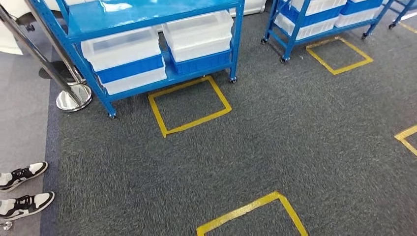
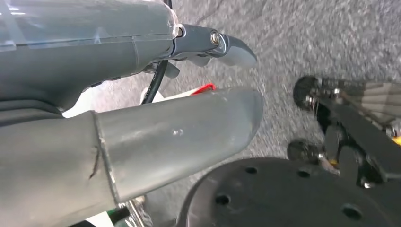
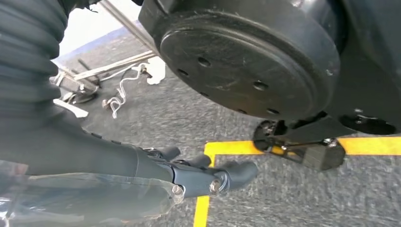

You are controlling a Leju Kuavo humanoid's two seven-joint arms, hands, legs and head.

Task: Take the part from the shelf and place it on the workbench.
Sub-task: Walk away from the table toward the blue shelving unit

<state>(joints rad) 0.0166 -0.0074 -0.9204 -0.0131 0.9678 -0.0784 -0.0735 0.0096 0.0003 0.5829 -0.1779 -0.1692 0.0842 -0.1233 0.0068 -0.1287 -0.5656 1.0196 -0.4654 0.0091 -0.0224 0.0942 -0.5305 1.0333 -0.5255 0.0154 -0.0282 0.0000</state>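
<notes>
The robot stands back from the blue metal shelf on wheels (image 1: 147,29), w/ both arms hanging low beside its body. My judgement: the step in hand is the approach, so nothing of the grasp has begun.

To do it well, I think the robot should walk toward the shelf's front edge and stop about at the yellow tape square on the grey carpet floor (image 1: 189,105), just before the lower level. It should face the shelf straight, not at an angle, then lift an arm only when close, so that the arm does not hit the blue frame post at the front right corner. The translucent white plastic bins without lids (image 1: 196,32) and the one beside, stacked on blue crates (image 1: 130,69), sit on the lower level; the part is probably in one of them, but I cannot see it.

Left robot hand (image 2: 142,94): thumb and fingers apart, nothing between them, so it is wide and free. Right robot hand (image 3: 198,175): fingers extended toward the floor, holding nothing as far as visible; part of it is cut off by the picture edge.

Hard to make out: the bins' contents, bc their walls are cloudy. The shelf top is cut off. No table in sight. A person's black and white sneakers (image 1: 22,189) are at the floor's left edge; keep away from them.
</notes>
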